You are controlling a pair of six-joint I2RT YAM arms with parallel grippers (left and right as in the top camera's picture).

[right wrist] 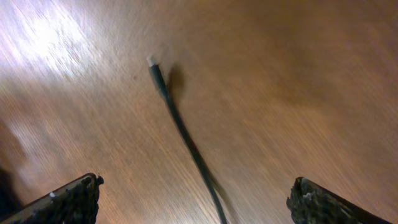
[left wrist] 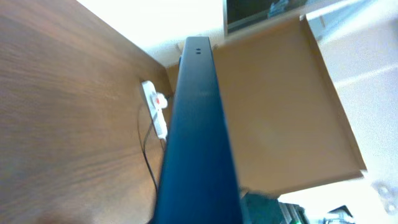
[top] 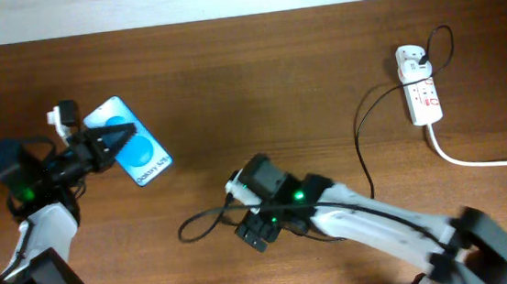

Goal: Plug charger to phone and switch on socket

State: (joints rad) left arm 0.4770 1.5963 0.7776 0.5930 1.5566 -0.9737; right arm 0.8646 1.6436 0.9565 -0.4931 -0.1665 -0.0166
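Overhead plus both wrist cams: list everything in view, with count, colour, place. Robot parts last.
phone: 1, blue screen, white edges, table left, in left claw
charger cable: 1, thin black, runs from adapter across the table to the right claw; plug tip lies on the wood
adapter: 1, white, on the power strip's top end
power strip: 1, white with red marks, table far right
thick cord: 1, white, runs from strip toward right edge
table: 1, brown wood
left claw: 1, black, shut on phone
right claw: 1, black, open above the cable
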